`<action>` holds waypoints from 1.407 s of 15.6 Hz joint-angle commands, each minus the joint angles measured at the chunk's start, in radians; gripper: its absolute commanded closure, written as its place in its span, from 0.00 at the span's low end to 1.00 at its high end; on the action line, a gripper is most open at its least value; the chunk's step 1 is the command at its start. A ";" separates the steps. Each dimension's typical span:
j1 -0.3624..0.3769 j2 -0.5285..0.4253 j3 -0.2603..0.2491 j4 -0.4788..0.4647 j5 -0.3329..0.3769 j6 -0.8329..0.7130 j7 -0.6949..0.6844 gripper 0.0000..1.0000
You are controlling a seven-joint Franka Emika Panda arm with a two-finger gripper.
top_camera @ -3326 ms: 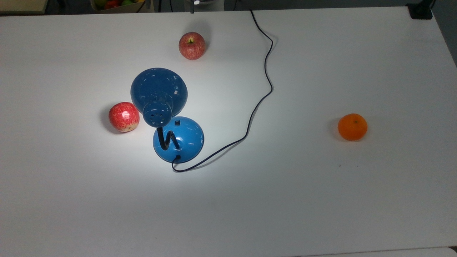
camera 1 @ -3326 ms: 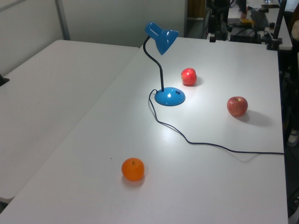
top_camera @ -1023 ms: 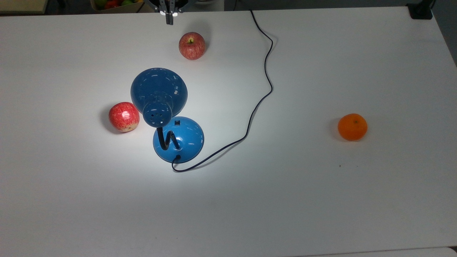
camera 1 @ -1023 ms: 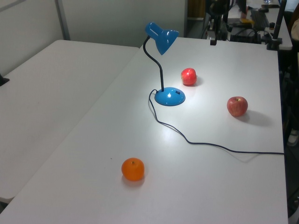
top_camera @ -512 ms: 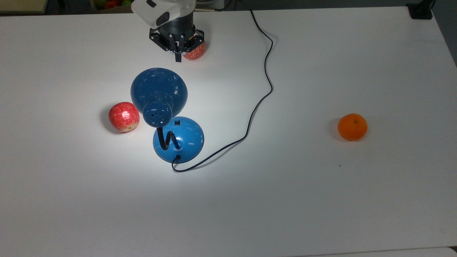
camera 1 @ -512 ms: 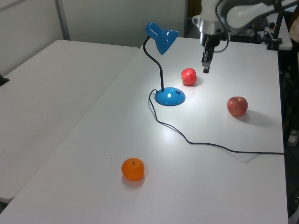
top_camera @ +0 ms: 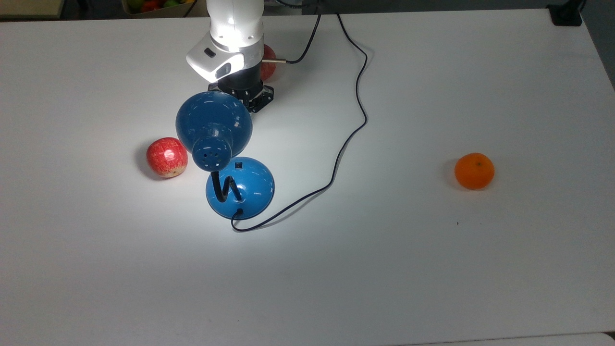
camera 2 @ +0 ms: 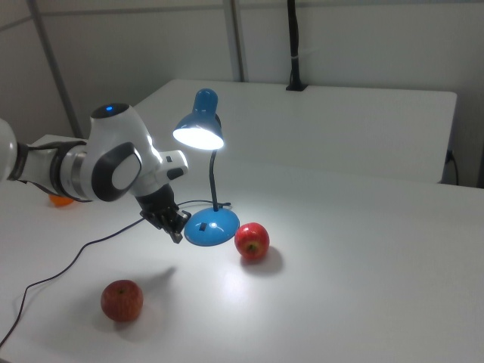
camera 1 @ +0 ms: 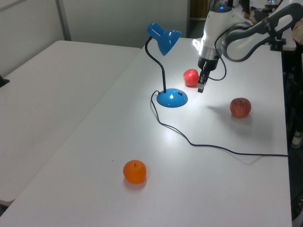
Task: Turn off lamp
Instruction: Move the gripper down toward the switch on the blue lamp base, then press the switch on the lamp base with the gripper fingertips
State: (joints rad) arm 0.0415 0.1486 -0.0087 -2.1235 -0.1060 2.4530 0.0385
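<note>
The blue lamp is lit, its dome shade (top_camera: 214, 120) glowing underneath (camera 2: 200, 134) and throwing a bright patch on the table. A small black switch (top_camera: 238, 166) sits on the round base (top_camera: 242, 190) on the side facing my arm. My gripper (camera 1: 200, 88) points down, fingers together, holding nothing. It hangs just above the table beside the base (camera 1: 172, 98), to the left view's right of it. In the right view the gripper (camera 2: 177, 234) is close to the base's (camera 2: 212, 227) left edge. In the top view the shade hides part of the hand (top_camera: 247, 96).
One red apple (top_camera: 166, 157) lies by the base at the top view's left, another apple (top_camera: 268, 65) sits half hidden behind my arm (top_camera: 230, 43). An orange (top_camera: 474, 170) rests far to the top view's right. The black cord (top_camera: 353, 129) snakes from the base to the table's far edge.
My arm came in from the table's far edge past the far apple and lowered toward the lamp base. The lamp, fruit and cord have not moved.
</note>
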 commanded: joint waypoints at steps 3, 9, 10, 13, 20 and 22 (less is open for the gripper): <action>-0.015 0.088 -0.005 -0.012 -0.009 0.228 0.032 1.00; -0.020 0.130 -0.005 0.025 -0.012 0.322 0.030 1.00; -0.019 0.135 -0.005 0.037 -0.012 0.323 0.030 1.00; -0.015 0.149 -0.005 0.068 -0.014 0.325 0.032 1.00; -0.011 0.181 -0.005 0.086 -0.015 0.366 0.030 1.00; -0.011 0.180 -0.005 0.085 -0.015 0.365 0.030 1.00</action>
State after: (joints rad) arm 0.0205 0.3178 -0.0080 -2.0457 -0.1061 2.7968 0.0476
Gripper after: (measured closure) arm 0.991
